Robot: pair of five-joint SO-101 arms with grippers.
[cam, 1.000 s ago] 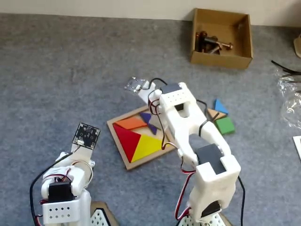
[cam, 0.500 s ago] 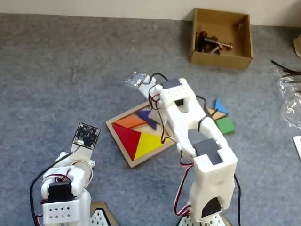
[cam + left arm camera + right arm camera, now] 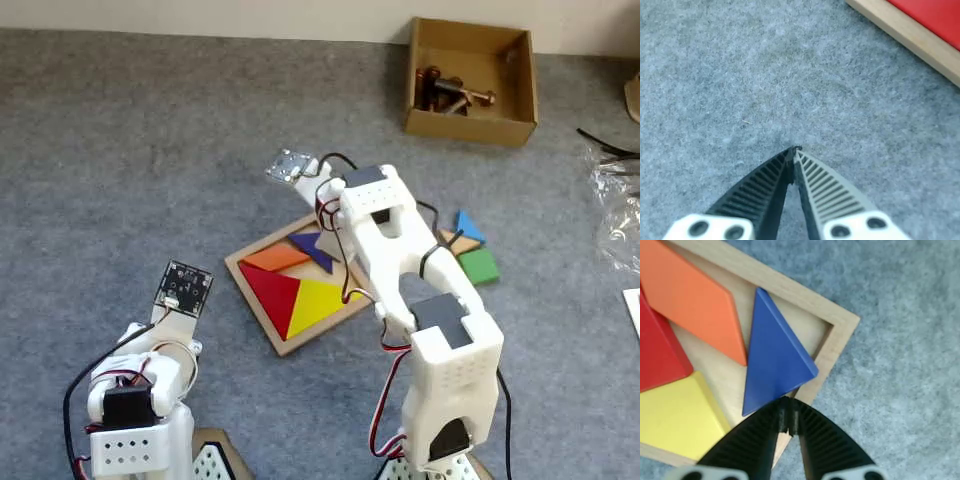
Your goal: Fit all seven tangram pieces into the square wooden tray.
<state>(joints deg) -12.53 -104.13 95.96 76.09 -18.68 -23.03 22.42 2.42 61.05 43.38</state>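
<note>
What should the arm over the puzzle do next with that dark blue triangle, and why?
Probably a small nudge of the blue triangle toward the orange parallelogram. One corner appears to lie over the wooden tray's rim, so it likely isn't seated flat, and the right gripper, shut, sits right at the triangle's edge.

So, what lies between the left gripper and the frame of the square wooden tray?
Nothing but bare grey carpet. The left wrist view shows it running unbroken from the left gripper to the square wooden tray.
</note>
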